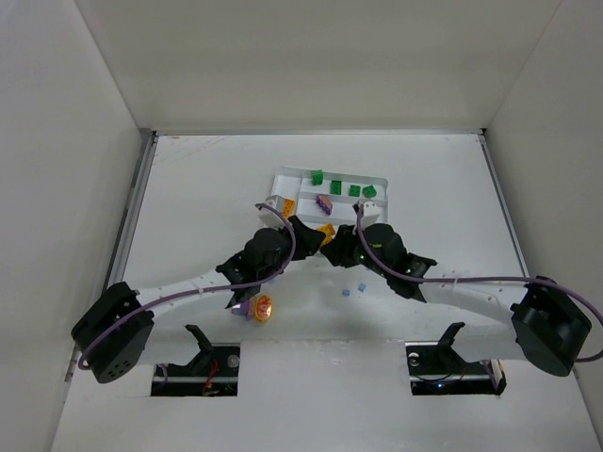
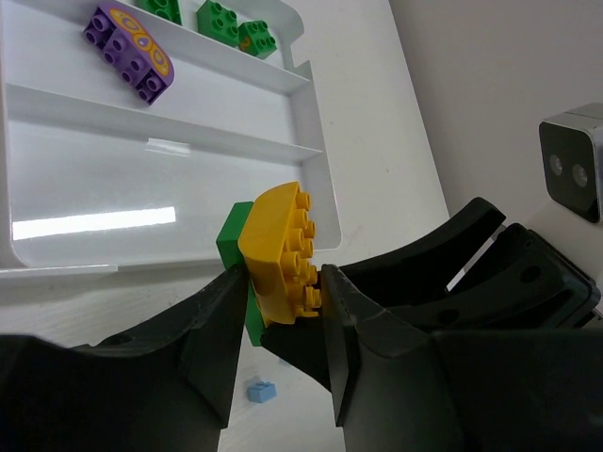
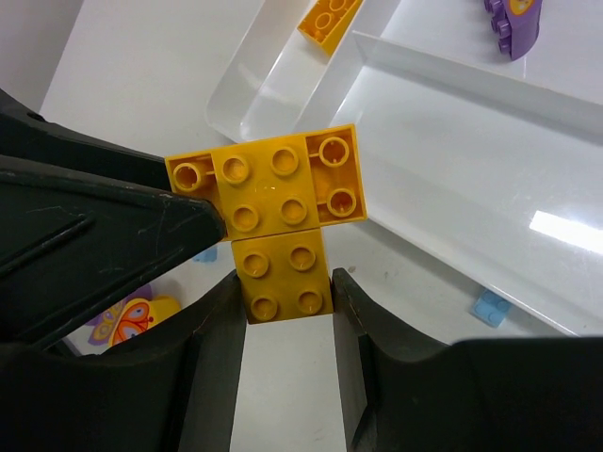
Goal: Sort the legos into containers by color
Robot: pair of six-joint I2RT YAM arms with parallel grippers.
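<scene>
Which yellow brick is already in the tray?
The lone yellow brick lying in the narrow end compartment of the tray. The stacked yellow bricks are clamped by the left gripper and right gripper.

From high above the near edge, we look down on the whole counter [image 1: 188,207], far enough off that the white tray [image 1: 347,203] is small at mid-frame. On the left wrist we sit close behind the left fingers [image 2: 207,348], facing forward over the tray's corner at a slant. On the right wrist we peer steeply down between the right fingers [image 3: 212,358], very near. Both wrist views share the yellow brick stack [image 2: 283,245]; all three share the tray and the purple brick [image 1: 323,202].
</scene>
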